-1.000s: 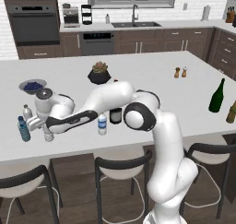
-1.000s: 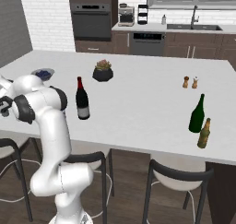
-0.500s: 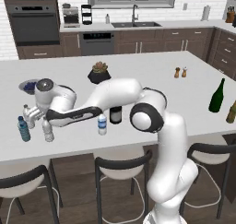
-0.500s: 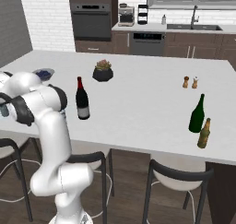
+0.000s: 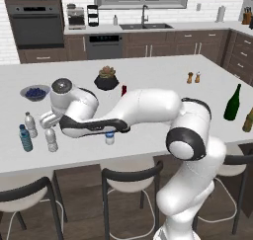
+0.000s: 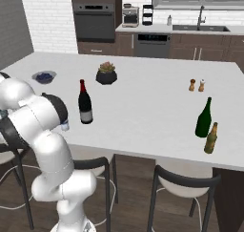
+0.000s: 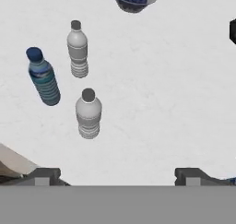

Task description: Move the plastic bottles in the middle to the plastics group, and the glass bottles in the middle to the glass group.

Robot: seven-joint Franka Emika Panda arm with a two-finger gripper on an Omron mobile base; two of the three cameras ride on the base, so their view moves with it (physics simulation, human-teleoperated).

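While the gripper [image 7: 117, 174] hangs with fingers spread wide and empty, three plastic bottles stand together upright: blue-tinted bottle [image 7: 43, 77], pale-label bottle [image 7: 77, 49], plain greyish bottle [image 7: 88, 114]. Farther right, the dark wine bottle [image 6: 85, 103] waits mid-counter.

Even, bright rendered light; no visible shadows under the bottles; the surface [image 5: 148, 81] looks pale and slightly grainy.
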